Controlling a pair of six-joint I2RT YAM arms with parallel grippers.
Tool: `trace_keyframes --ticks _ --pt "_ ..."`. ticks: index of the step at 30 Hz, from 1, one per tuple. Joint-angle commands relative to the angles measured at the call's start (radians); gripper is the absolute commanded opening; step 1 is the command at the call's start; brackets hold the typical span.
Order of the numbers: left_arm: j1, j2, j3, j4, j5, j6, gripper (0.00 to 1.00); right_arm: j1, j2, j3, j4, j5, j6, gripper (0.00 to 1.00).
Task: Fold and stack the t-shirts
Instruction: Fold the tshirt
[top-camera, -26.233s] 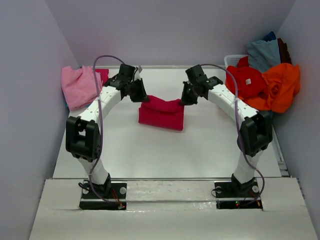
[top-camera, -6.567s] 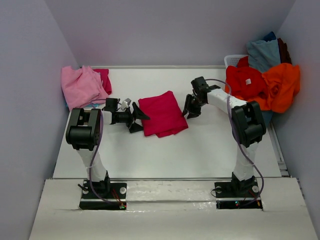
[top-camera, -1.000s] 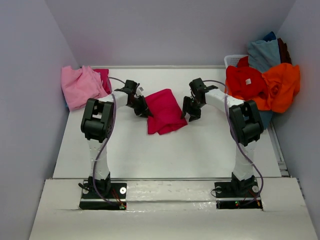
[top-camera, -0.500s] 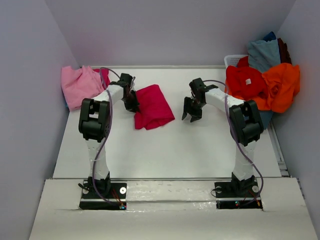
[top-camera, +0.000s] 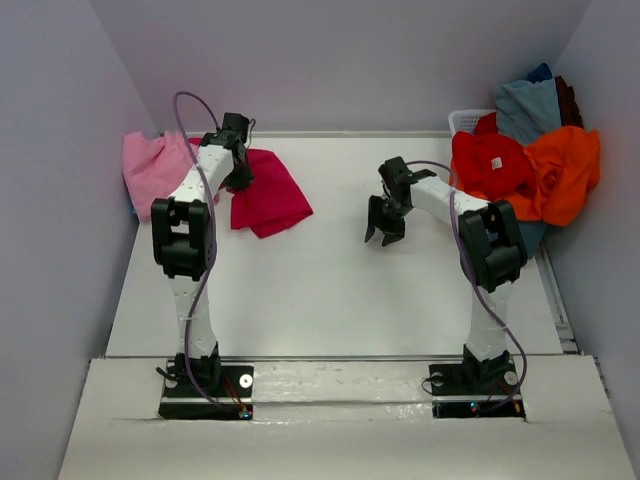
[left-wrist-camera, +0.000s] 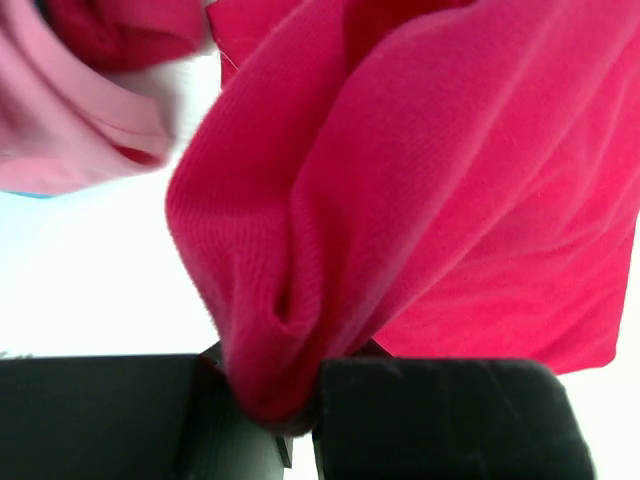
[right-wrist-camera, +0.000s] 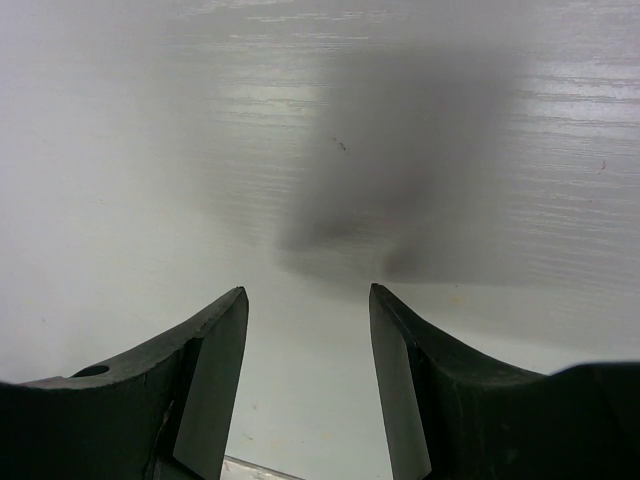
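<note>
We see a white table (top-camera: 340, 300) between pale lilac walls (top-camera: 340, 60). Far right, a white basket (top-camera: 466, 120) overflows with red, orange and grey-blue t-shirts (top-camera: 530, 160). The left gripper (top-camera: 238, 172) pinches the crimson t-shirt (top-camera: 270, 198) beside the light pink t-shirt (top-camera: 152, 172); only its wrist view shows cloth bunched between the jaws. The right gripper (top-camera: 386, 234) gapes over the table, holding nothing.

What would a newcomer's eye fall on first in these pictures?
The crimson-magenta t-shirt, bunched in the shut left gripper at the far left of the table, beside the light pink t-shirt. Next, the bright heap of t-shirts at the far right, red and orange in front, while the right gripper hangs open above the table.
</note>
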Motion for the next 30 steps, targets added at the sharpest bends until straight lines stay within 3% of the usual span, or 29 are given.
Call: trace_keyframes --ticks 1,4,10,24,30 --pt "0.013 0.030 0.094 -0.054 -0.089 0.027 0.06 0.009 -0.059 0.001 -0.018 0.012 -0.016 0.57" --pt "0.036 0.055 0.100 -0.054 -0.013 0.022 0.05 0.009 -0.062 -0.005 -0.021 0.008 -0.018 0.57" --pt "0.045 0.054 -0.028 0.024 0.187 0.010 0.06 0.009 -0.071 -0.013 -0.016 0.004 -0.013 0.57" --pt "0.045 0.047 -0.266 0.115 0.417 0.002 0.06 0.009 -0.059 0.050 -0.004 -0.035 0.011 0.57" --pt "-0.036 0.029 -0.349 0.132 0.445 0.012 0.06 0.009 -0.039 0.099 -0.005 -0.046 0.013 0.57"
